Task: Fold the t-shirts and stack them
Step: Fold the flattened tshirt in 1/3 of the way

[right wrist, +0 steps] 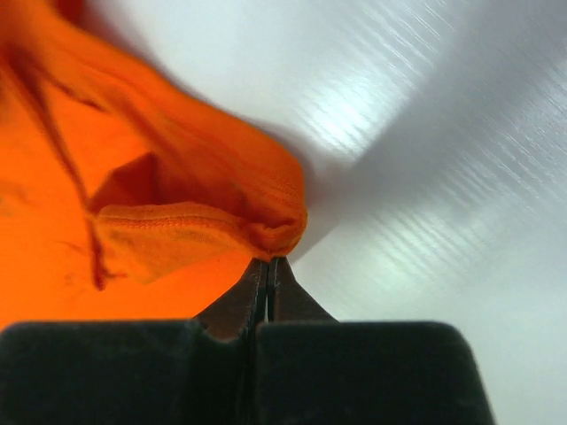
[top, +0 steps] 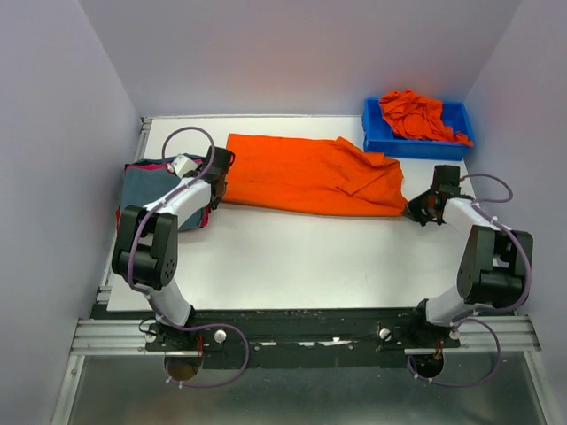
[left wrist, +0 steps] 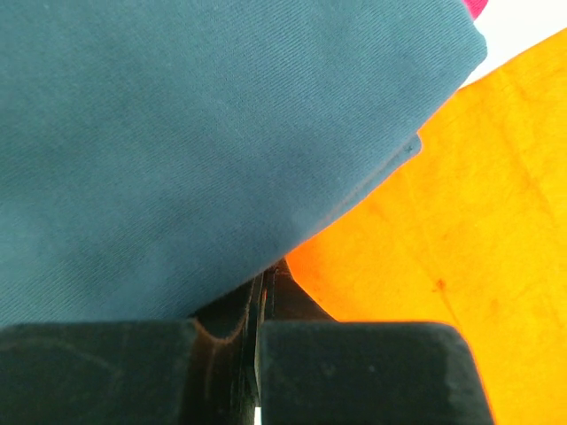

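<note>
I see the orange t-shirt lying as a flat, creased oblong across the glossy white table. My right gripper is pinched tight on its stitched hem corner. My left gripper is closed beside the smooth grey-blue t-shirt; whether it grips cloth, I can't tell.

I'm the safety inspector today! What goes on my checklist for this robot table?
Surface: white table, smooth, slightly shiny.
Job's things: orange t-shirt spread flat across the far side; folded stack at the left, grey-blue on top with red-pink peeking out below; crumpled orange shirts in the blue bin.
Clutter: nothing seen.
Grippers: left gripper shut at the orange t-shirt's left edge, what it pinches is unclear; right gripper shut on that shirt's right corner.
Cables: purple cables loop along both arms.
Surroundings: pale walls on three sides; metal rail under the arm bases.
</note>
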Robot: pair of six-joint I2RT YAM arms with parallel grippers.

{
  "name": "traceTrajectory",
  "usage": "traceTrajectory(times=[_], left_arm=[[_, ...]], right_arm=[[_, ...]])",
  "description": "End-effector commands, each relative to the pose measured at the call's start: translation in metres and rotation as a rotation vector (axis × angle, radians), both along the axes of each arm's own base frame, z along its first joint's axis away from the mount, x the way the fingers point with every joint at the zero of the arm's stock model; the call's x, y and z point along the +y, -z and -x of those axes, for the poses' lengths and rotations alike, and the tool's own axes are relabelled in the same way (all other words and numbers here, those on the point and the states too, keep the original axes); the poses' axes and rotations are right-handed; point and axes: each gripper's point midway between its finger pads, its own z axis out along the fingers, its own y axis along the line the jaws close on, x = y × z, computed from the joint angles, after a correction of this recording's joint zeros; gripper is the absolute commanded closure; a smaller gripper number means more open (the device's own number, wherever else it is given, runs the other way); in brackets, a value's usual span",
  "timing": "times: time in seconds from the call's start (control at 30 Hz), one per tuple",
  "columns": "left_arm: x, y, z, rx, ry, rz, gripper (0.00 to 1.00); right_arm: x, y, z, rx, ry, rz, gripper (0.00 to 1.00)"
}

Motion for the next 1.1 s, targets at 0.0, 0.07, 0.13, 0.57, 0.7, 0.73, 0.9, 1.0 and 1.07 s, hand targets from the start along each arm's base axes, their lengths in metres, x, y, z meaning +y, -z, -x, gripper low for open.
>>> traceTrajectory(times=[0.0,0.07,0.13,0.57,0.7,0.73,0.9,1.0,1.07], left_arm=[[0.008,-0.039,-0.002,-0.044,-0.01,-0.025,1.0],[0.009,-0.051,-0.002,-0.063,-0.006,-0.028,1.0],[0.009,-0.058,0.001,-0.084,-0.002,-0.03,1.0],[0.014,-0.118,0.028,-0.201,0.028,-0.052,1.0],[0.01,-0.125,0.039,-0.227,0.052,-0.012,1.0],[0.01,-0.116,0.044,-0.215,0.053,-0.005,1.0],[0.0,-0.06,0.074,-0.141,0.084,0.06,1.0],[-0.006,-0.036,0.088,-0.094,0.104,0.054,1.0],[-0.008,-0.028,0.092,-0.071,0.107,0.048,1.0]], right_arm=[[-0.017,-0.059,-0.016,-0.113,-0.005,0.091,1.0],[-0.018,-0.085,-0.016,-0.161,-0.015,0.111,0.99],[-0.02,-0.101,-0.013,-0.194,-0.009,0.128,0.99],[-0.02,-0.143,0.013,-0.274,-0.031,0.151,0.99],[-0.016,-0.149,0.026,-0.25,-0.018,0.131,0.99],[-0.015,-0.143,0.032,-0.235,-0.002,0.116,0.99],[0.004,-0.073,0.072,-0.112,0.016,0.012,0.99],[0.005,-0.043,0.09,-0.055,0.041,0.003,0.99],[0.005,-0.039,0.09,-0.065,0.055,0.004,0.99]])
